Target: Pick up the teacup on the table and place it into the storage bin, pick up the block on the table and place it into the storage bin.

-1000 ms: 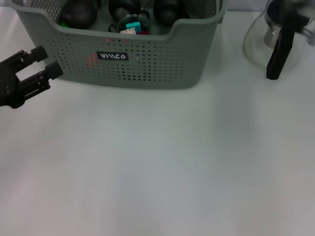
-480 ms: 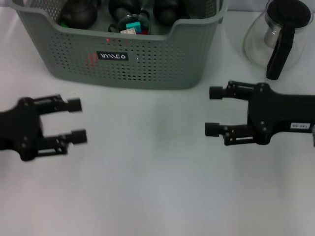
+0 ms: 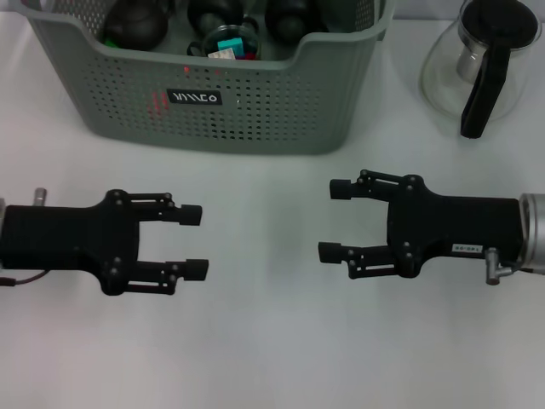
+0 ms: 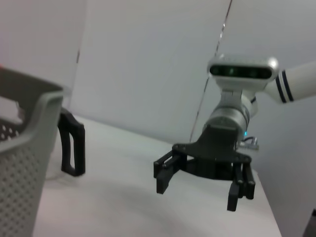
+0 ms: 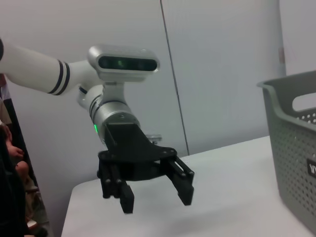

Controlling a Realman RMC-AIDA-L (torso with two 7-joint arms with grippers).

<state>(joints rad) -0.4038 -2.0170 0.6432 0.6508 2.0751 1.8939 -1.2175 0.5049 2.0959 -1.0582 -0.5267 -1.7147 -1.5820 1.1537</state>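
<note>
The grey-green storage bin (image 3: pixel 255 111) stands at the back of the white table. Inside it lie three dark round vessels (image 3: pixel 136 24) and a teal, white and red block (image 3: pixel 228 43); I cannot tell which vessel is the teacup. No teacup or block shows on the table. My left gripper (image 3: pixel 195 241) is open and empty, low over the table in front of the bin's left half. My right gripper (image 3: pixel 333 220) is open and empty, facing it from the right. The left wrist view shows the right gripper (image 4: pixel 200 190); the right wrist view shows the left gripper (image 5: pixel 155 198).
A glass carafe (image 3: pixel 481 64) with a black handle stands at the back right, beside the bin; its handle (image 4: pixel 71 148) shows in the left wrist view next to the bin wall (image 4: pixel 24 163). The bin corner (image 5: pixel 296 148) shows in the right wrist view.
The left gripper has moved from beside the bin's left end down and toward the middle. The right gripper has come in from the right and moved farther left. Both stay open.
</note>
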